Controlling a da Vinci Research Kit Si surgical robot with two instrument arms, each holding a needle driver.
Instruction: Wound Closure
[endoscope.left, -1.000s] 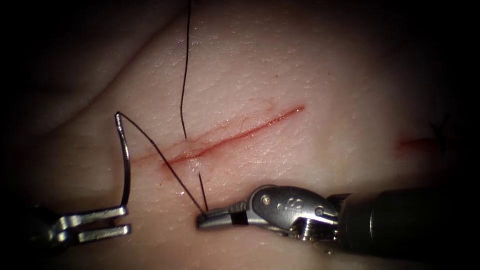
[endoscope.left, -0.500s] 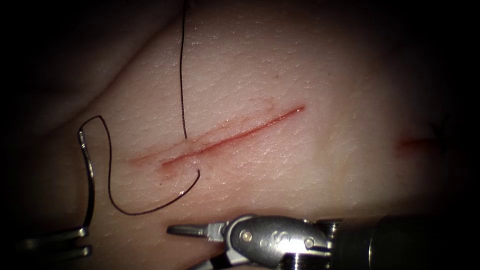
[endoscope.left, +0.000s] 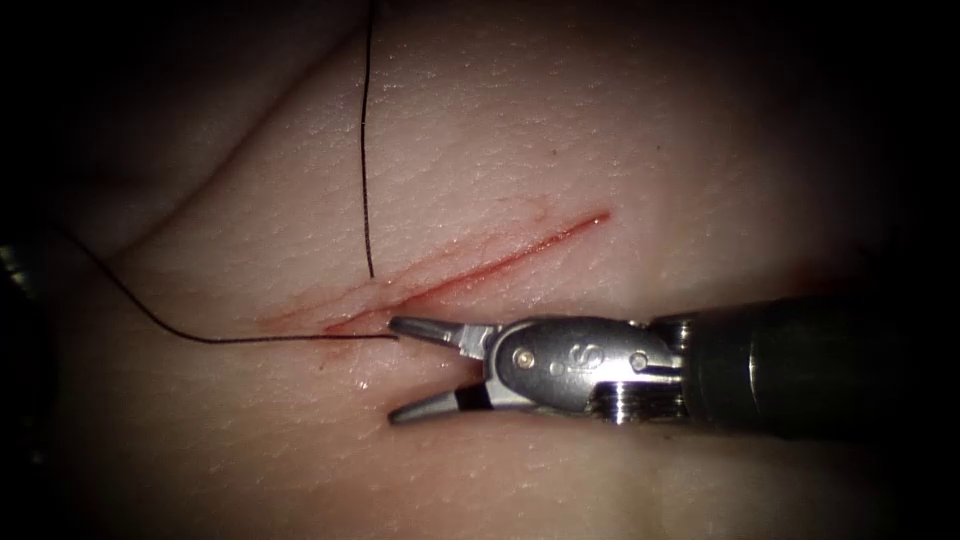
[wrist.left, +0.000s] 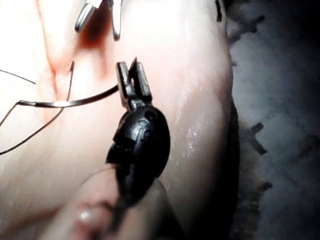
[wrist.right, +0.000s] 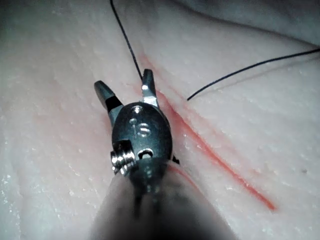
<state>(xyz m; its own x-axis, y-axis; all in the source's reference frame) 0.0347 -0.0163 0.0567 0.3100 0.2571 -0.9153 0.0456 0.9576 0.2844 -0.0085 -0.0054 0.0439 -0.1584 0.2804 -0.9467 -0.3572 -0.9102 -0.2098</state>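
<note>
Pale tissue (endoscope.left: 600, 130) carries the red cut (endoscope.left: 470, 268) running diagonally. Your right tool (endoscope.left: 392, 370) lies just below the cut's left end, jaws spread wide, holding nothing; the upper jaw tip sits at the thread (endoscope.left: 250, 339), whether touching, can't tell. Thread runs taut leftward; another strand rises from the cut. Your left tool (wrist.left: 131, 75) grips the needle (wrist.left: 65, 103) near its end, jaws closed, needle free of tissue.

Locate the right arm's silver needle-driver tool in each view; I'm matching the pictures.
Endoscope view: the silver tool, open and empty, right of the red cut.
Left wrist view: beyond the left arm's dark tool, which grips the curved steel needle's end, outside the tissue.
Right wrist view: open beside the cut.
Shared landmark: the cut.
</note>
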